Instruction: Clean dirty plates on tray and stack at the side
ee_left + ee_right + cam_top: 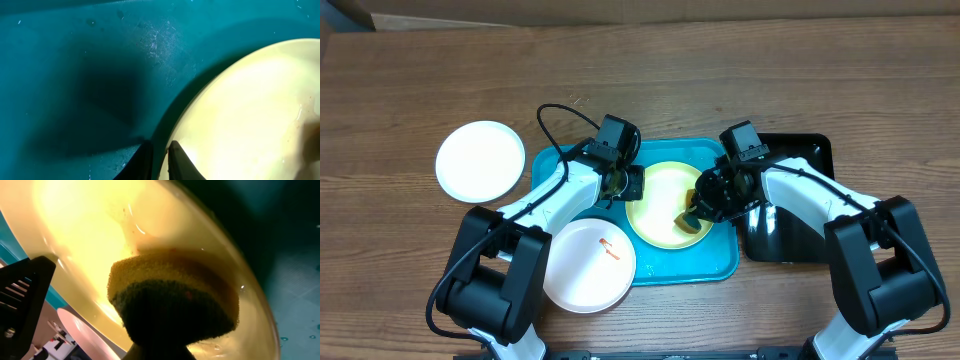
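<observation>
The table (420,70) reads to me as matt brown wood grain. The turquoise tray (75,60) looks like plastic, satin, with fine scratches. The pale yellow plate (260,110) is smooth and glossy, possibly wet. The sponge (172,297) is porous yellow foam with a coarse dark scouring face. The black tray (790,245) is glossy, and the white plates (480,160) look smooth.

Yellow plate (658,198) on turquoise tray (685,264)

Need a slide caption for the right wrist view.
Right gripper holds a sponge against the pale yellow plate, turquoise tray behind.
</observation>
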Tool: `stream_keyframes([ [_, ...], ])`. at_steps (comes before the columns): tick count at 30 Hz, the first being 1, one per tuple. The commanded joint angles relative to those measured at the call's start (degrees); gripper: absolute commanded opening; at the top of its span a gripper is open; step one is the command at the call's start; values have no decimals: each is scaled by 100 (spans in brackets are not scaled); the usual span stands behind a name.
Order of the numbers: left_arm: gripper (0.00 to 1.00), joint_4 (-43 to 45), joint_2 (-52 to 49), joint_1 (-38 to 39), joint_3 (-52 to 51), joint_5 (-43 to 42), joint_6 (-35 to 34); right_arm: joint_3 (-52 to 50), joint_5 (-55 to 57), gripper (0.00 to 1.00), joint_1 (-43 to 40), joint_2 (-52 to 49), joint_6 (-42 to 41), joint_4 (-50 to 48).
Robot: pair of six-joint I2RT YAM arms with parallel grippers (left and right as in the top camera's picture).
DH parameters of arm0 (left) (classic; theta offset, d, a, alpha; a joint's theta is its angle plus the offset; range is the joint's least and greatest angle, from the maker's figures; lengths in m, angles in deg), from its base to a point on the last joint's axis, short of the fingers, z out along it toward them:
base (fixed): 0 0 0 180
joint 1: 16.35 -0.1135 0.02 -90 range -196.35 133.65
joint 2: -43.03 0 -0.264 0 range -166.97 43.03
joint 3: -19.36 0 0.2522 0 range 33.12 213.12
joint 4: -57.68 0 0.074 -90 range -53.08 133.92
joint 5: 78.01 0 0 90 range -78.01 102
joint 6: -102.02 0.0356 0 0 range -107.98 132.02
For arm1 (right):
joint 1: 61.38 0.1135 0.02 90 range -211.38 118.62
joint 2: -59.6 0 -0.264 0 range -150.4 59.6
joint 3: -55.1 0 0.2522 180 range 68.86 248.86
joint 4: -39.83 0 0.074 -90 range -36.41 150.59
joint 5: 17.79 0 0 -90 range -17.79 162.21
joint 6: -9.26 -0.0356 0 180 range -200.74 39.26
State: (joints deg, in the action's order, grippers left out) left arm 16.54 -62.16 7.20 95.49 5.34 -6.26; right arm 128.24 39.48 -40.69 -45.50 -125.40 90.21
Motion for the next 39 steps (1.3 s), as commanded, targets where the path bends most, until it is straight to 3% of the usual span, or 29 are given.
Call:
stream_keyframes([
  [1, 14, 0, -46, 11, -37, -46, -15, 59, 9, 4, 37, 136, -170, -39],
  [15, 14, 0, -46, 11, -33, -46, -15, 59, -127, 4, 37, -149, -205, -238],
  [31, 14, -4, -46, 11, -33, -46, -15, 181, -2538, 4, 15, -205, -326, -1147],
  [39, 14, -22, -46, 11, -33, -44, -15, 424, -1709, 4, -105, -186, 35, -553],
])
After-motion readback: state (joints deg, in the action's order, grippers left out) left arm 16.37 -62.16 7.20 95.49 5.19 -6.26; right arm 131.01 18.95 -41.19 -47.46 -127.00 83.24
